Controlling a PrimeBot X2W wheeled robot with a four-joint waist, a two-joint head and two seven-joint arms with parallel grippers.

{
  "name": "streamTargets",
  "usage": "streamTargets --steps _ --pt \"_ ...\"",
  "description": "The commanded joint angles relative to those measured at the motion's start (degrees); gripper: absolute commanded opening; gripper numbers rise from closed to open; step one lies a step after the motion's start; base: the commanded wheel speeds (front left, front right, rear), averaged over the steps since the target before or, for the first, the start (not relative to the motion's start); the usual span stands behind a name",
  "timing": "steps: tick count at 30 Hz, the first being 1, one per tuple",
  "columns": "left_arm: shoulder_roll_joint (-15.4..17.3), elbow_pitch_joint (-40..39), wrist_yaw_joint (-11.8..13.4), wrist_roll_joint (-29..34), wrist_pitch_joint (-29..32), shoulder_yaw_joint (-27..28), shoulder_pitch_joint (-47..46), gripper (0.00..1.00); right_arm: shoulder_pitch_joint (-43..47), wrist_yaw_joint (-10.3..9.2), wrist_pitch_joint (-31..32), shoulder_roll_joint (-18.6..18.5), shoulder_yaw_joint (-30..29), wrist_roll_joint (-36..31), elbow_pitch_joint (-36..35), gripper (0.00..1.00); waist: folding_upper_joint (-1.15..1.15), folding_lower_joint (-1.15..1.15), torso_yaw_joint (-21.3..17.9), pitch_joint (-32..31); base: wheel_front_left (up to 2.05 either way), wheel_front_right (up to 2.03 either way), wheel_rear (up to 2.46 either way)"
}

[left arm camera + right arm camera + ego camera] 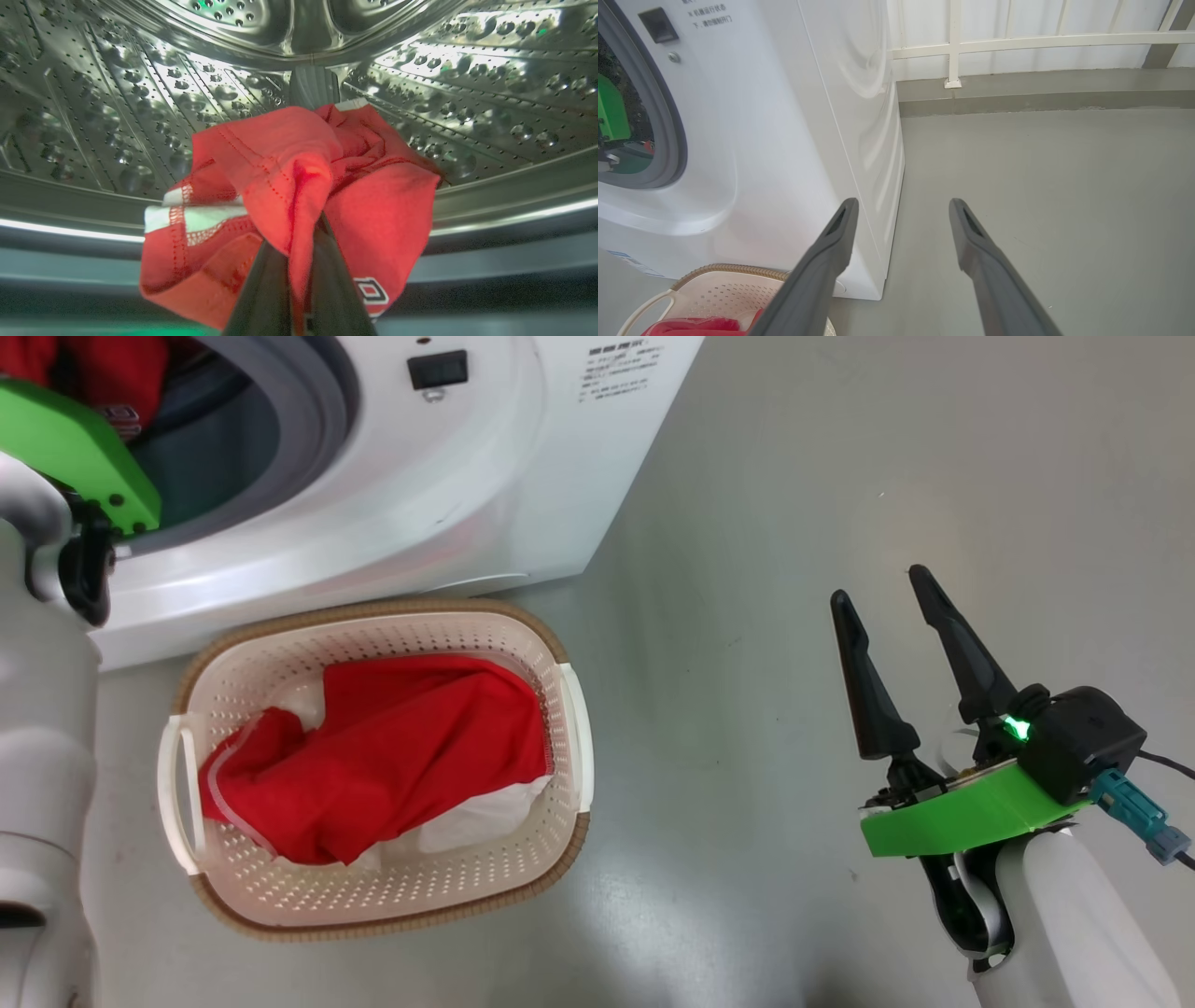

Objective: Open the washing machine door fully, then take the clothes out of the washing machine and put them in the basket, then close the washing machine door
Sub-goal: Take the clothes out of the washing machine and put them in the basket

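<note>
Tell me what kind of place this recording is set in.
Likely a laundry corner or utility balcony: a white front-loading washing machine, a perforated laundry basket holding red clothes, grey floor, white railing behind.

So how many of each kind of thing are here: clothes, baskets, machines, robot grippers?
Washing machine: 1
Basket: 1
Red clothes bundles: 2, one in the basket, one in the machine
Grippers: 2, left gripper, right gripper
Total: 6

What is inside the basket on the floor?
A red garment lies in the basket, with white fabric peeking from beneath it. The cloth covers most of the bottom, so anything underneath is hidden.
</note>
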Motion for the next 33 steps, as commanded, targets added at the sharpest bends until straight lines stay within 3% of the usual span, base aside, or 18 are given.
streamTargets --steps 1,9,18,33 --pt "3.1 -1.3 -0.4 -0.5 -1.3 0.6 0.1 0.0 0.0 0.36 -0.4 -0.1 1.2 0.2 -1.0 1.0 0.0 0.0 0.2 -0.2 0.0 0.0 0.0" --pt "3.2 -1.9 -1.3 -1.3 -9.2 0.7 3.1 0.0 0.5 0.36 -0.4 -0.1 1.2 -0.4 -0.3 1.0 0.0 0.0 1.2 -2.4 0.0 0.0 0.0" --pt "2.5 -6.6 -3.2 -3.1 -12.9 1.7 9.0 0.0 2.1 0.36 -0.4 -0.1 0.9 -1.2 0.4 1.0 0.0 0.0 2.3 -6.4 0.0 0.0 0.0" --pt "-0.5 -33.9 -1.5 -0.6 -13.1 6.4 30.0 0.0 5.1 0.36 -0.4 -0.1 0.1 -1.3 1.2 1.0 0.0 0.0 4.1 -14.9 0.0 0.0 0.0"
